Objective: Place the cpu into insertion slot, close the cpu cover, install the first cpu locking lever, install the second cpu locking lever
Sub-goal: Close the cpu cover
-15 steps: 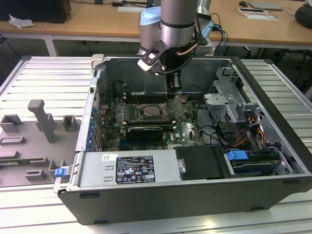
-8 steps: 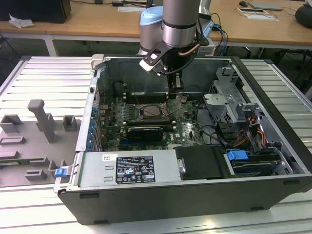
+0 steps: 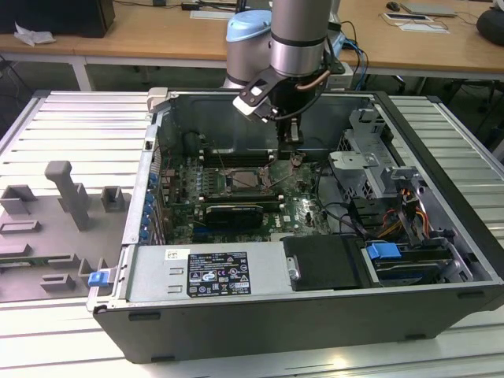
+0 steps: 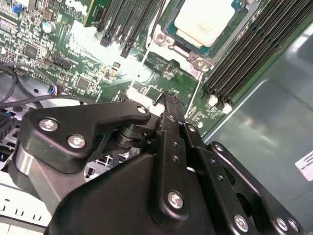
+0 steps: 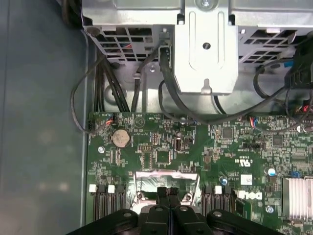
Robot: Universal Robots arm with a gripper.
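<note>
Inside the open computer case, the insertion slot (image 3: 246, 179) sits on the green board. The second wrist view shows the cpu (image 4: 208, 19) lying in it, pale top up, with the silvery frame of the cpu cover (image 4: 183, 55) around it. Whether the cover lies fully flat I cannot tell. A thin wire locking lever (image 4: 197, 94) runs along the socket's side, close to my fingertips. My gripper (image 3: 293, 156) (image 4: 168, 98) (image 5: 167, 191) hangs low over the board just to the exterior view's right of the socket. It is shut, with nothing between the fingers.
Long memory slots (image 4: 244, 54) flank the socket. A metal drive cage (image 3: 370, 165) (image 5: 205, 49) with trailing cables (image 5: 122, 88) stands close to the arm. A black card (image 3: 232, 211) and the power supply (image 3: 205, 272) lie nearer the front. Grey fixtures (image 3: 67, 197) stand outside the case.
</note>
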